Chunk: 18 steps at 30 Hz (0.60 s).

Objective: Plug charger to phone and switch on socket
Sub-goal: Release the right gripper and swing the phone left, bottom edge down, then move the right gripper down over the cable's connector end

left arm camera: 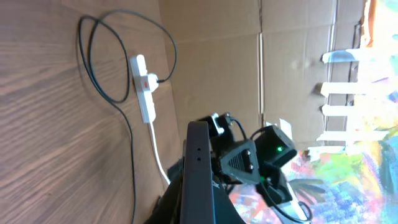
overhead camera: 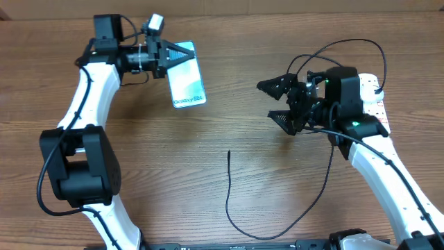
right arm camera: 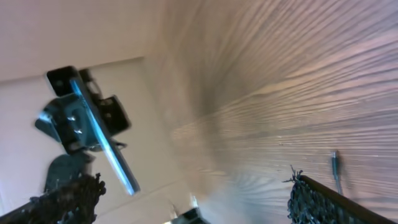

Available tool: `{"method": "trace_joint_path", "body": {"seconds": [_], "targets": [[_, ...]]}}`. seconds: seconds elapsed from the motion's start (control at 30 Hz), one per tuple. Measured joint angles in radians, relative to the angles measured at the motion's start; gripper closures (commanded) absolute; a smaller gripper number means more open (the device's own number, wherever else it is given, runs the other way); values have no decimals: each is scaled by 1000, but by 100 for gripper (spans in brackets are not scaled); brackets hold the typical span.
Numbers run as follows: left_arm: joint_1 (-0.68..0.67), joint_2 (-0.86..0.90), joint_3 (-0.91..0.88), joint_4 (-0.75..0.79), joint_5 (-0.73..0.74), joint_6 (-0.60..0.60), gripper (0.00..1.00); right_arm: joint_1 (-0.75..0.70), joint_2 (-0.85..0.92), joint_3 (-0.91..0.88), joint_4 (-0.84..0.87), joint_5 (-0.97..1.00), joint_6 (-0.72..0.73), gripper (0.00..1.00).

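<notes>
My left gripper (overhead camera: pixel 165 58) is shut on the top end of the phone (overhead camera: pixel 187 82) and holds it tilted above the table at the back left. In the left wrist view the phone (left arm camera: pixel 198 155) stands edge-on between the fingers (left arm camera: pixel 199 208). The charger's connector tip (overhead camera: pixel 229 153) lies free on the table, and its black cable (overhead camera: pixel 232 219) loops toward the right arm. My right gripper (overhead camera: pixel 279 102) is open and empty, above the table and to the right of the phone. The socket (overhead camera: pixel 375 97) lies partly under the right arm; it also shows in the left wrist view (left arm camera: pixel 144 87) with a white plug in it.
The right wrist view shows the phone (right arm camera: pixel 102 146) edge-on in the left gripper and the connector tip (right arm camera: pixel 336 165) on the wood. A white cord (left arm camera: pixel 157 149) runs from the socket. Cardboard walls (left arm camera: pixel 217 56) stand behind the table.
</notes>
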Motion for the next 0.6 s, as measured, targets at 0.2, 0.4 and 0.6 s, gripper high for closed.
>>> {"method": "trace_joint_path", "body": {"seconds": [0.2, 0.4, 0.6], "targets": [[55, 0, 0, 4, 35, 39, 96, 91, 0, 136, -284, 161, -176, 0], [74, 0, 0, 5, 61, 106, 96, 218, 2, 143, -455, 331, -256, 0], [74, 0, 0, 6, 71, 142, 96, 407, 58, 143, -520, 478, -272, 0]]}}
